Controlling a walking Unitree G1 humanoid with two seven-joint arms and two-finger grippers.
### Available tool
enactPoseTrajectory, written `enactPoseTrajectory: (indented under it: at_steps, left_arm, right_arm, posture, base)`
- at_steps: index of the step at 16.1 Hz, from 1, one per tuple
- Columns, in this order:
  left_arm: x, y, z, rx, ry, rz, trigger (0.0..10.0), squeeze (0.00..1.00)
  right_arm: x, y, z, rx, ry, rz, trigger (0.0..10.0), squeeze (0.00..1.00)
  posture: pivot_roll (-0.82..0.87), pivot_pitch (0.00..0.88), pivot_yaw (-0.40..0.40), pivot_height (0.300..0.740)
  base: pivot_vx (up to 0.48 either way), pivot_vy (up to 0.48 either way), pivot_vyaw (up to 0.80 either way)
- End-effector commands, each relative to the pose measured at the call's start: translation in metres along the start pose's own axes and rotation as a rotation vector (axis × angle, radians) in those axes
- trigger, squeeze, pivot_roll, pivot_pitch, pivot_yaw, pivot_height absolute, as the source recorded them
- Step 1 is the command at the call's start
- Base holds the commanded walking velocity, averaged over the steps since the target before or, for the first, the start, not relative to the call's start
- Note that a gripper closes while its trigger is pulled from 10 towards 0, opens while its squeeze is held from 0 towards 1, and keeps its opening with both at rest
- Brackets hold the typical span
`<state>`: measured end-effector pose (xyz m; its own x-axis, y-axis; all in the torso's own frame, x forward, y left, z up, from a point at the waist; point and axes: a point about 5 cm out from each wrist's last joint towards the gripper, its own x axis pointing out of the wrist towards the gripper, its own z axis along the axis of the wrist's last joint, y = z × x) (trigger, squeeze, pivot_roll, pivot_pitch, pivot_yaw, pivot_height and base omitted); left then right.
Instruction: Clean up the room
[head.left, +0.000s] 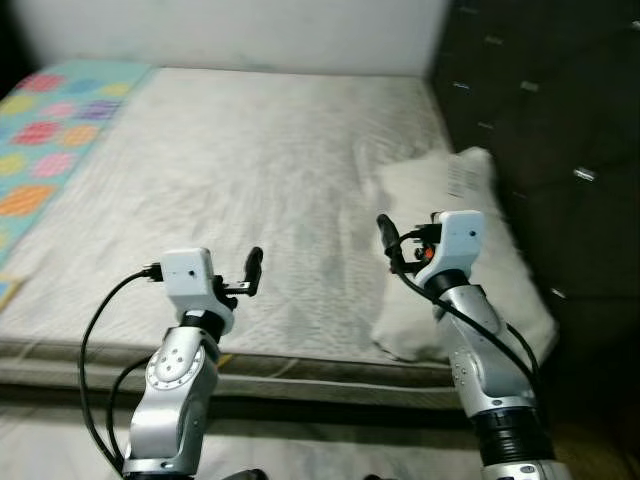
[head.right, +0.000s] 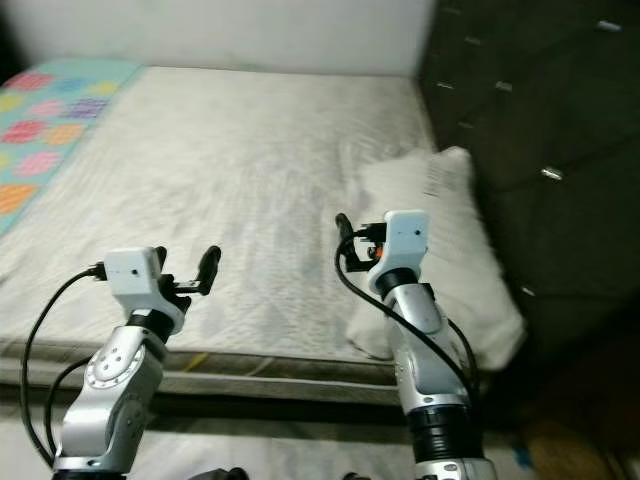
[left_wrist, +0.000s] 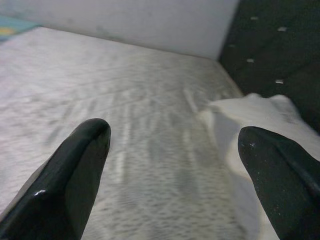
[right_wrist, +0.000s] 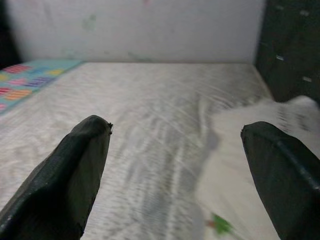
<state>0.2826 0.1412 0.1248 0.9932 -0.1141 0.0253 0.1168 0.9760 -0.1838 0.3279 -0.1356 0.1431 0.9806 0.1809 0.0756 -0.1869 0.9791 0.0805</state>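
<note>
We take the white pillow (head.left: 455, 250) as our landmark: it lies on the bare mattress (head.left: 240, 170), crumpled against the dark tufted headboard (head.left: 560, 130), its near corner reaching to the mattress's front edge. Away from the pillow, at the far side of the mattress, lies a patterned quilt (head.left: 50, 130) of coloured patches.

The right gripper (head.left: 410, 243) hovers above the pillow's inner edge, at its side away from the headboard, without touching it; its fingers (right_wrist: 75, 170) are spread wide and hold nothing. The left gripper (head.left: 245, 280) hangs over the bare mattress, well apart from the pillow, towards the quilt, equally wide and empty, its fingers (left_wrist: 70, 175) framing mostly bare mattress in the wrist view.

We judge the pillow the likely next object, and several risks follow. A pinch on loose fabric alone may let the soft bulk sag and slip free. A one-sided pull may drag the near corner off the front edge to the floor. A reach too far may drive the right arm into the headboard.
</note>
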Motion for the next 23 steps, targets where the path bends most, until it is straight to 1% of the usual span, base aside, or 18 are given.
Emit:
enactPoseTrajectory:
  at_steps: [1,8,18,23]
  left_arm:
    - [-0.001,0.001,0.001,-0.002,-0.006,-0.002,10.0,0.0]
    - [0.0,0.012,0.005,0.015,-0.01,0.019,10.0,0.0]
    - [0.001,0.011,0.005,0.012,-0.01,0.016,10.0,0.0]
    - [0.001,0.011,0.006,0.011,-0.013,0.019,10.0,0.0]
  right_arm:
    - [0.0,0.001,0.003,0.006,-0.007,0.011,10.0,0.0]
    - [-0.002,-0.001,-0.001,0.006,0.005,0.001,10.0,0.0]
    - [-0.002,-0.002,-0.003,0.01,0.011,-0.011,10.0,0.0]
    - [-0.002,-0.002,-0.003,0.009,0.014,-0.01,10.0,0.0]
  posture:
    - [0.03,0.09,0.002,0.74]
    - [0.04,0.095,0.007,0.74]
    - [0.04,0.106,0.007,0.74]
    - [0.04,0.108,0.005,0.74]
  base:
    - [0.0,0.244,0.0]
    - [0.0,0.307,0.0]
    - [0.0,0.334,0.0]
    - [0.0,0.48,0.0]
